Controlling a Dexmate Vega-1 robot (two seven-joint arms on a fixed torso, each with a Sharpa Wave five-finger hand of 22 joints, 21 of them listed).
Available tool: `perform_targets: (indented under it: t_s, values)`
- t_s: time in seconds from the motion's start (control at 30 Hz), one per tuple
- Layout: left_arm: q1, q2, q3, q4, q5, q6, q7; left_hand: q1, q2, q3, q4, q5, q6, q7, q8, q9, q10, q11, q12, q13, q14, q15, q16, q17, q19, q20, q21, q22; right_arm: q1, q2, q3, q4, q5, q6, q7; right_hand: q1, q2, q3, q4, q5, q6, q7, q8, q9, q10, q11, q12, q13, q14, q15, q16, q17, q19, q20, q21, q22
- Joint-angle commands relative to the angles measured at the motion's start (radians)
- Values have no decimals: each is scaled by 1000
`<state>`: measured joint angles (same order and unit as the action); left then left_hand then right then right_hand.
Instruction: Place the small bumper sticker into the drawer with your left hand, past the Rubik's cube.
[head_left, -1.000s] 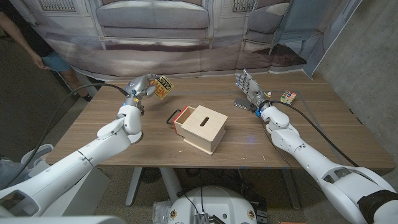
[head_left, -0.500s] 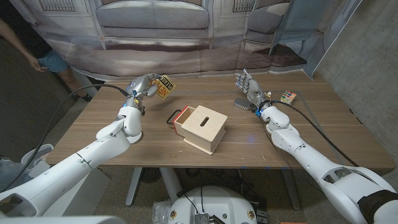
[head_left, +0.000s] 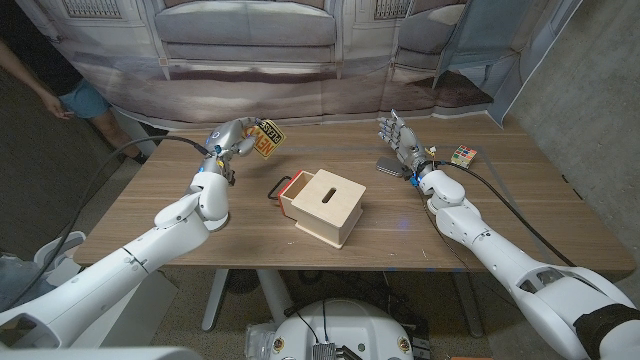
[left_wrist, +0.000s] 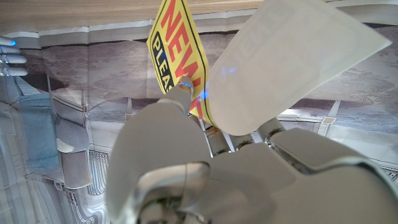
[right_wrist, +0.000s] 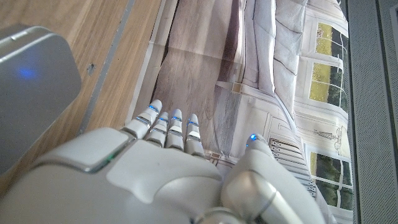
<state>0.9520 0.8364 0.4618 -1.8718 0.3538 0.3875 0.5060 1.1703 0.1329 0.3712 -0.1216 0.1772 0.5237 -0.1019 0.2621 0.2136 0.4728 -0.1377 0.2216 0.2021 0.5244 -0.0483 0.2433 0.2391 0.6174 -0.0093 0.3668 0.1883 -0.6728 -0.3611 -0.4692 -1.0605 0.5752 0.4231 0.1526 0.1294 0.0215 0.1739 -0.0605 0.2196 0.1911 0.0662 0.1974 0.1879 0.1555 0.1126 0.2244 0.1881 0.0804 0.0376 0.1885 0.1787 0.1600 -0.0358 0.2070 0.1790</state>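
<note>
Here, head view: the left hand (head_left: 230, 139), upper left of centre, pinches the small bumper sticker (head_left: 266, 139) in its fingers, clear above the worktop (head_left: 150, 215).
Change: against the earlier pictures the sticker has tipped and edged toward picture right, so the carry toward the drawer (head_left: 284, 188) looks begun.
Drawer: open at the wooden box (head_left: 328, 206), mid-frame.
Right hand (head_left: 398, 141): fingers spread, holding nothing, near a grey tin (head_left: 391, 167).
Rubik's cube (head_left: 462, 156): right of centre, well apart.
Room: printed backdrop (head_left: 300, 40); a person (head_left: 70, 95), upper left.
Left wrist view: sticker (left_wrist: 177, 53), yellow, pinched at its lower edge.
Right wrist view: fingers (right_wrist: 168, 124) apart; tin (right_wrist: 31, 93) at left.
</note>
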Motion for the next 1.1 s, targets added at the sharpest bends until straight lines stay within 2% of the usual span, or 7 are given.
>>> perform_targets:
  t_s: [0.03,0.7,1.1]
  values:
    - [10,-7,-8,8,3,-20,2,-2,-3,0,6,1,8,-1,0,3,8,0,-4,6,7,-109,-6,4,-1,-7,8,2,12,12,-3,20,-3,5,-2,2,11,0,-1,-4,6,-1,2,4,6,-1,-2,2,10,2,-1,4,4,-1,-2,6]
    - [17,-6,-9,5,10,-59,-4,-3,-3,0,4,1,11,-1,-5,3,13,-2,-6,6,9,-109,-9,5,-1,-8,10,2,15,9,-2,15,-7,2,-9,3,12,0,-2,-4,8,0,2,4,6,-3,-3,2,11,0,-1,4,4,-3,-3,6]
    - [29,3,-13,-25,34,-71,-6,-4,-4,0,4,1,12,-2,-8,3,14,-4,-8,6,8,-109,-12,6,-2,-9,11,2,14,12,-2,20,-6,9,-8,3,12,-1,-3,-4,8,0,2,4,6,-5,-3,2,11,1,-2,4,5,-3,-3,6]
